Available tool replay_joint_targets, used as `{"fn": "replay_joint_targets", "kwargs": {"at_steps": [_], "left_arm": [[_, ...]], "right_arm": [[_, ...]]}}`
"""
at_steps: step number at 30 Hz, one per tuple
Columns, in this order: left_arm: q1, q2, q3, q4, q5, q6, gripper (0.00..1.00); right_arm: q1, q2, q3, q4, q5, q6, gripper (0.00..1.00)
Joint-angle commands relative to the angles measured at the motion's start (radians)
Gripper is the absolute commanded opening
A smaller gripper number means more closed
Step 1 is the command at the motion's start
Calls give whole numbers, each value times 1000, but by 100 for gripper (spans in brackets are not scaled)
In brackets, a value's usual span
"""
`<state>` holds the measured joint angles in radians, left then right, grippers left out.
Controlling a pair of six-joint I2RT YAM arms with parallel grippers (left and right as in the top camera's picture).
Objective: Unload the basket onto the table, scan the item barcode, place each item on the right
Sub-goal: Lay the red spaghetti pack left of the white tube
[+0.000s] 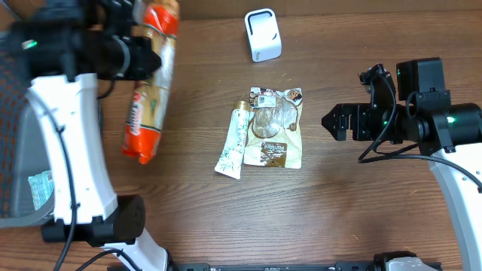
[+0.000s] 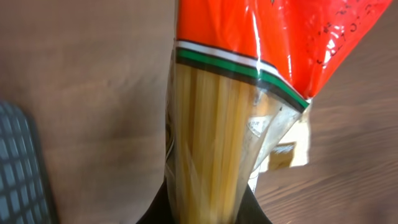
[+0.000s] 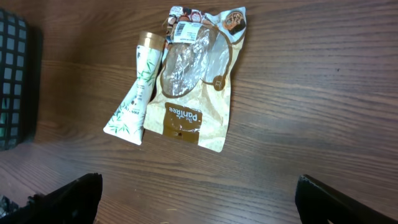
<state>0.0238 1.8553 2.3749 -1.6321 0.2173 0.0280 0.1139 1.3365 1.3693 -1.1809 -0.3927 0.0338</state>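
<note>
Right now my left gripper (image 1: 144, 56) is clenched on the spaghetti packet (image 1: 145, 113) near the far-left corner of the table (image 1: 339, 218); my right gripper (image 1: 329, 122) hangs spread wide, empty, by the right edge.

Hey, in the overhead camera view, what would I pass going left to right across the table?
Spaghetti packet, white tube with gold cap, brown window bag, right claw. The white scanner sits farther back in line with the tube and bag, so I left it out.
</note>
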Motion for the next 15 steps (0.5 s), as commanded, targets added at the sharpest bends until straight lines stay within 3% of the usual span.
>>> {"fn": "replay_joint_targets", "kwargs": {"at_steps": [1,5,15], "left_arm": [[-26,-11,-133,70,-106,-56,4],[-53,-11,-362,225,-105,-102,5],[-87,-11,-661,425,-81,-133,4]], "right_arm": [[6,0,24,0,-2,-5,100],[6,0,24,0,-2,-5,100],[6,0,24,0,-2,-4,100]]}}
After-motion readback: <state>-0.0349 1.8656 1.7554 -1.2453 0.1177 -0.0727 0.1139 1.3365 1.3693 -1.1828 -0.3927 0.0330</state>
